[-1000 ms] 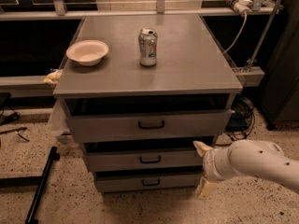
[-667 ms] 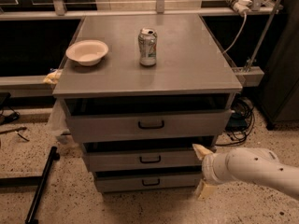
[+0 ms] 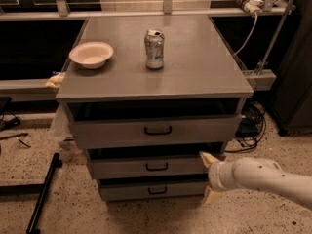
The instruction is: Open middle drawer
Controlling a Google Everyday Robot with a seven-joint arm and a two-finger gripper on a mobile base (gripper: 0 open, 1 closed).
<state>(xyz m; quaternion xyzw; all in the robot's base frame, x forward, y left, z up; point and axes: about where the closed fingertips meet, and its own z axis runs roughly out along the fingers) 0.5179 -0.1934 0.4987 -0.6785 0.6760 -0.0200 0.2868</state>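
The middle drawer is a flat grey front with a small black bar handle, second of three in the grey cabinet. A dark gap shows above its front. My gripper sits at the drawer's right end, to the right of the handle, on a white arm that comes in from the lower right. Its two pale fingers are spread apart, one fingertip by the drawer's upper right corner and the other down by the bottom drawer's right end. It holds nothing.
The taller top drawer and the small bottom drawer flank the middle one. A soda can and a white bowl stand on the cabinet top. A black bar lies on the floor at left; cables lie at right.
The arm has sunk a little and shifted slightly left; the gripper stays at the right end of the middle drawer. The drawers have not moved.
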